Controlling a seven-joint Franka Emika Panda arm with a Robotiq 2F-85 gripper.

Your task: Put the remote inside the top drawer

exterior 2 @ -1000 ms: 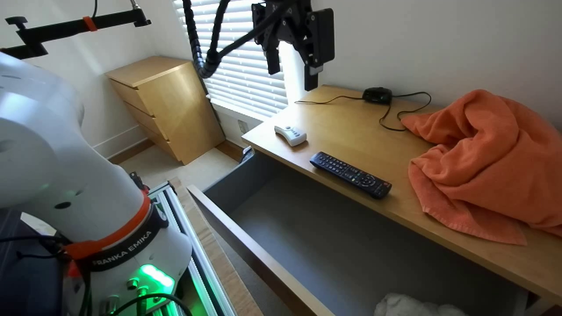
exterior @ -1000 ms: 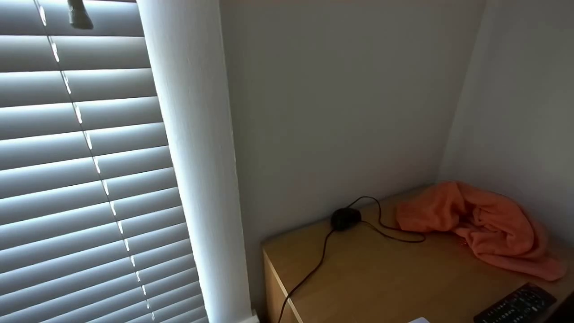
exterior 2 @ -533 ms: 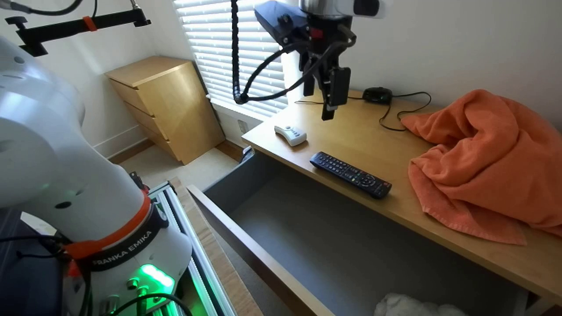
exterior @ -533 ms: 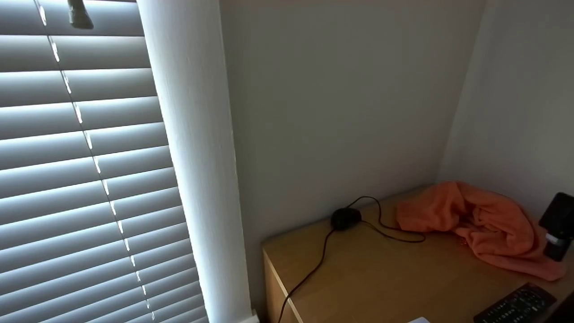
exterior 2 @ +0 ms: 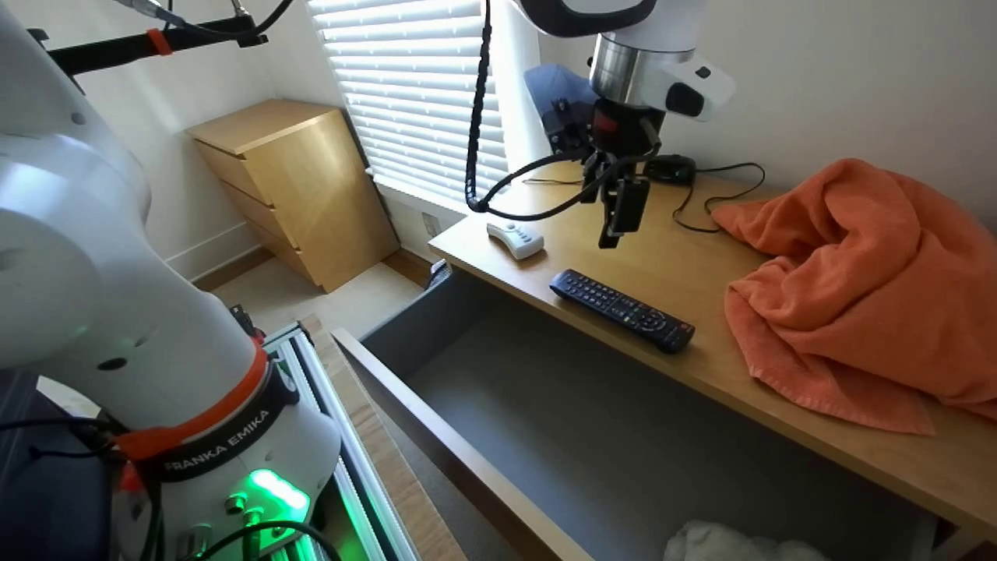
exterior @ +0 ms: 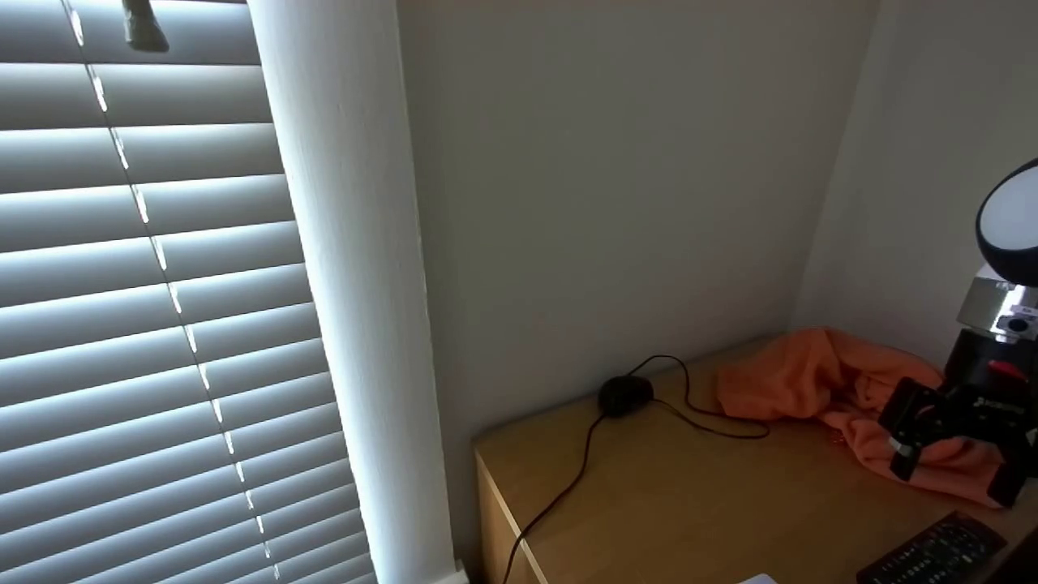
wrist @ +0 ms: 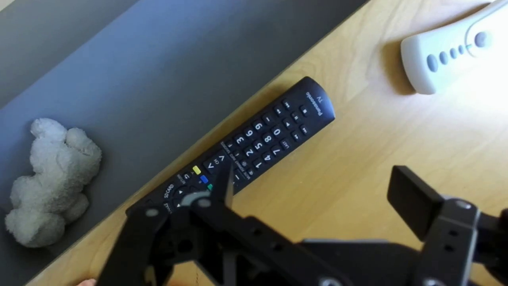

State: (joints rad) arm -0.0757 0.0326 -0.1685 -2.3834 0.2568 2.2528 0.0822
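The black remote (exterior 2: 621, 310) lies flat near the front edge of the wooden top (exterior 2: 678, 249), beside the opening of the drawer. It also shows in an exterior view (exterior: 932, 553) and in the wrist view (wrist: 274, 135), where a finger covers part of its lower end. The top drawer (exterior 2: 545, 413) is pulled open below the top; its grey inside shows in the wrist view (wrist: 158, 75). My gripper (wrist: 316, 188) is open and empty, its fingers wide apart. In both exterior views the gripper (exterior 2: 600, 222) (exterior: 955, 478) hangs above the top, behind the remote and apart from it.
A white controller (exterior 2: 516, 240) lies left of the remote. A crumpled orange cloth (exterior 2: 872, 288) lies on the right. A black plug with a cord (exterior 2: 668, 169) is by the wall. A fluffy white thing (wrist: 55, 178) lies in the drawer.
My gripper has come down and to the right, closer to the top and the remote, and has entered the right side of an exterior view. The remote and drawer have not moved.
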